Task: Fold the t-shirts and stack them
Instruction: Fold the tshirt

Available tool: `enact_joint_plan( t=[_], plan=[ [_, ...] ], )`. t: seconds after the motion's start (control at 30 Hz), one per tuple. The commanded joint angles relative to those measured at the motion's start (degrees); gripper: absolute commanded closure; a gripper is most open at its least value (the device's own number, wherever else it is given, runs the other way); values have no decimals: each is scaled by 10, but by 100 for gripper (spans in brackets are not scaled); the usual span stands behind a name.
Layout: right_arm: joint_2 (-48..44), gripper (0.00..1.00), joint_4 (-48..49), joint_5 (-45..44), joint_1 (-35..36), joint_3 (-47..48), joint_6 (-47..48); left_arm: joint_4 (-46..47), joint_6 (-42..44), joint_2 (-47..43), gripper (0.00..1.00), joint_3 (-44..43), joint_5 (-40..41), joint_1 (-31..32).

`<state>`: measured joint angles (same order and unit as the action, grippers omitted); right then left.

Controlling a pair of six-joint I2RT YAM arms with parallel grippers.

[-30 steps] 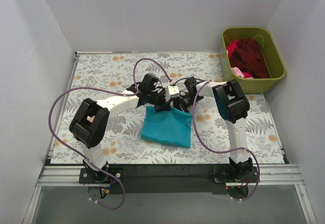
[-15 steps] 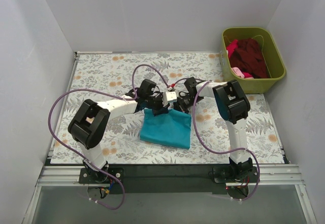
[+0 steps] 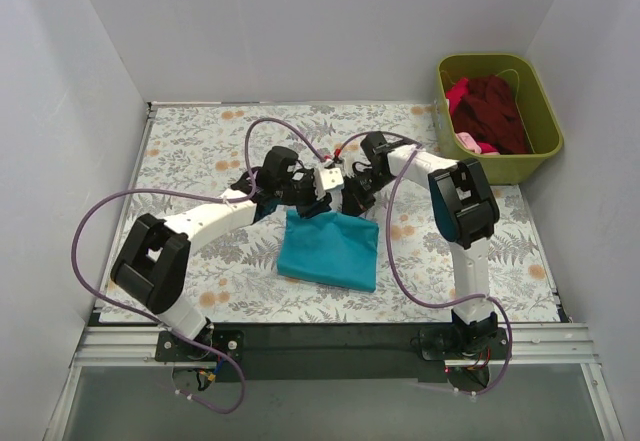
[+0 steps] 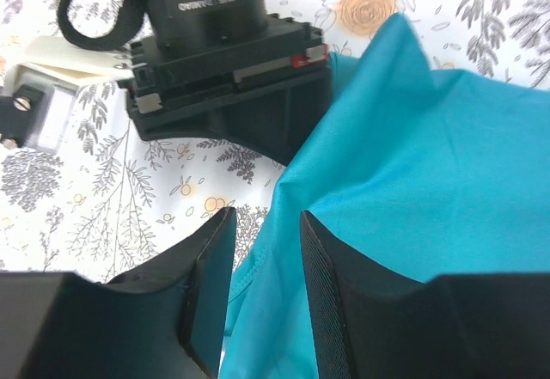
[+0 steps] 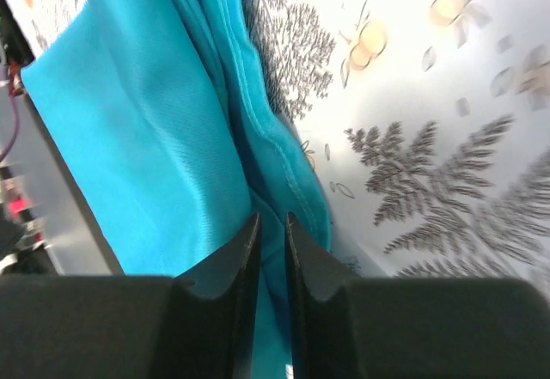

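**A:** Where is the teal t-shirt (image 3: 329,251)?

**B:** Folded mid-tabletop (image 3: 200,151), stretching nearward from its far edge, where both arms sit.

**A:** And the jaws?

**B:** On the left gripper (image 4: 266,220) they are parted over the far-left corner, gripping nothing. On the right gripper (image 5: 271,220) they are a slit astride the far-right hem; whether they pinch it, I can't tell.

One teal t-shirt (image 3: 330,251), one maroon t-shirt (image 3: 495,111), one olive bin (image 3: 512,169), two arms (image 3: 215,216) (image 3: 455,201)

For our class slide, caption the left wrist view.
Left pincer, jaws parted, straddling the edge of the teal t-shirt on floral table.
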<state>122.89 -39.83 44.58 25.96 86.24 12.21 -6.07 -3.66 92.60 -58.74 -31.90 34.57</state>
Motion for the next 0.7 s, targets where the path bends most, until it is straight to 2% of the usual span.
enact_joint_plan(
  t=[0.0, 0.1, 0.23, 0.33, 0.37, 0.4, 0.53, 0.67],
  plan=[
    [-36, 76, -37, -49, 0, 50, 19, -25, -15, -53, 65, -7, -3, -3],
    [-40, 75, -65, -72, 0, 86, 30, -47, -30, -77, 65, -1, 0, -3],
    [-49, 70, -100, -112, -3, 137, 58, -95, -94, -90, 64, -13, -23, -24],
    [-66, 59, -111, -119, -19, 162, 69, -135, -128, -77, 59, -24, -49, -53],
    [-78, 54, -118, -114, -23, 159, 81, -145, -137, -70, 58, -38, -58, -63],
    [-85, 53, -123, -110, -31, 148, 88, -159, -148, -57, 57, -45, -68, -75],
    [-114, 53, -152, -98, -41, 92, 129, -199, -170, -8, 54, -87, -101, -126],
    [-131, 51, -160, -102, -41, 39, 156, -218, -169, 29, 51, -105, -113, -143]
  ],
)
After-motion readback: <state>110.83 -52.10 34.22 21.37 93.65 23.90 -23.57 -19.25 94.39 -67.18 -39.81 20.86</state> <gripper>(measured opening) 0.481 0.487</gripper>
